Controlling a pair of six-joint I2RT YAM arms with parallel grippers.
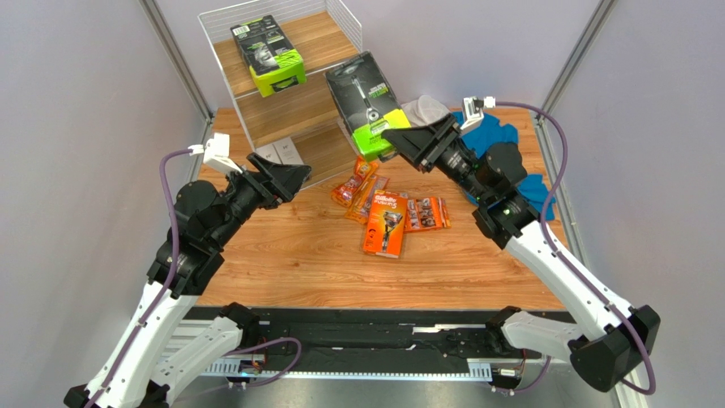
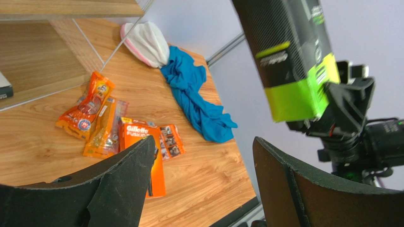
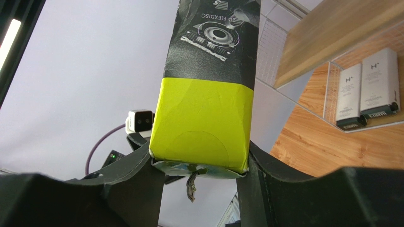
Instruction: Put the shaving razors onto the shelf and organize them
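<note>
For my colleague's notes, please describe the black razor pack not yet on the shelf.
Find the white wire shelf with wooden tiers at the back left. Beside it, the right gripper holds a black flat pack by its lime-green end, in the air; its twin lies on the top tier.

The razor pack (image 1: 364,93) is black and lime, the cloth (image 1: 492,134) blue.

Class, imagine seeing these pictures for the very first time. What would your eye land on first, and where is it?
The right gripper holds a black-and-lime pack by its lime end, raised beside the shelf. A matching pack lies on the shelf's top tier. A heap of orange packs lies on the table, and the left gripper is open and empty.
</note>
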